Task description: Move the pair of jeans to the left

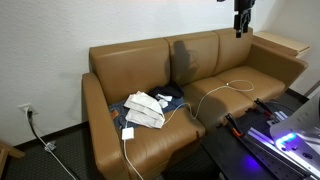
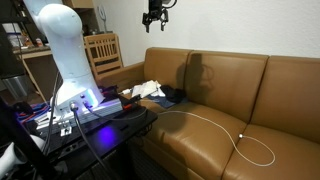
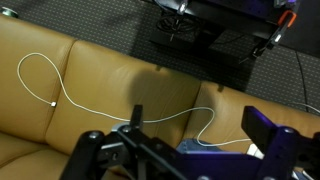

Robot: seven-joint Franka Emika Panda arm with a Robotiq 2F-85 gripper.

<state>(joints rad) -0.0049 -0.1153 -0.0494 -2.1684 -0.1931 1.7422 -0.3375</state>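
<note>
While held high above the middle of the sofa [image 1: 130, 60] with jaws spread and empty, well apart from the jeans [image 1: 172, 96], crumpled under white cloth [image 1: 147, 108] on one end cushion, diagonally below; long axis indiscernible.

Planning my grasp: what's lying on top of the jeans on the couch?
A crumpled white cloth covers most of the jeans; their denim shows on both sides of it. A white cable runs close by. Whatever lies under the cloth is hidden.
</note>
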